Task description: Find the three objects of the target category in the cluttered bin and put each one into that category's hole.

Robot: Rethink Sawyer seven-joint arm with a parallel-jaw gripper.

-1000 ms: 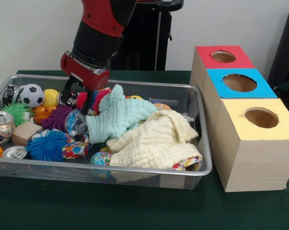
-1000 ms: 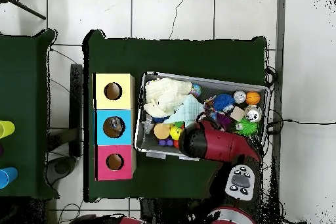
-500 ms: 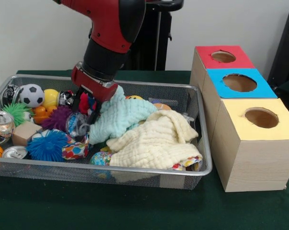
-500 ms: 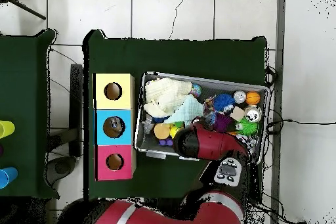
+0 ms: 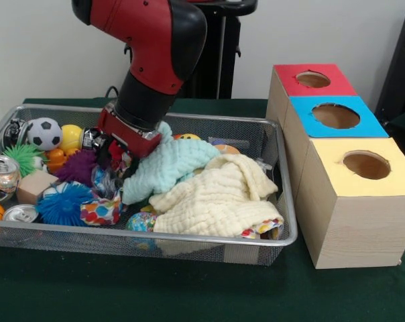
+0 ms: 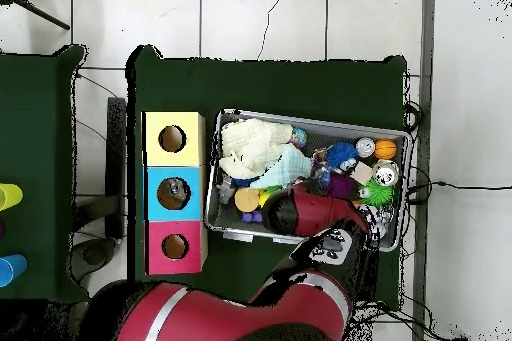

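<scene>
The silver wire-mesh bin (image 5: 155, 235) is full of toys and cloths; it also shows in the overhead view (image 6: 300, 120). My gripper (image 5: 119, 158) is low inside the bin's left half, at the left edge of a mint cloth (image 5: 169, 164). Just below it lies a crinkled clear plastic bottle with blue on it (image 5: 103, 180), partly covered. I cannot tell whether the gripper touches it. No other bottle shows. In the overhead view the red arm (image 6: 310, 212) hides the gripper.
A box at the right has a red hole (image 5: 313, 79), a blue hole (image 5: 335, 115) and a yellow hole (image 5: 367, 164). A cream cloth (image 5: 216, 198) fills the bin's right half. Spiky balls (image 5: 63, 204), cans (image 5: 1, 173), a soccer ball (image 5: 43, 133) and a wooden block (image 5: 36, 186) crowd the left.
The arm has reached further down into the bin. The gripper has moved right and lower, in against the mint cloth's left edge.
</scene>
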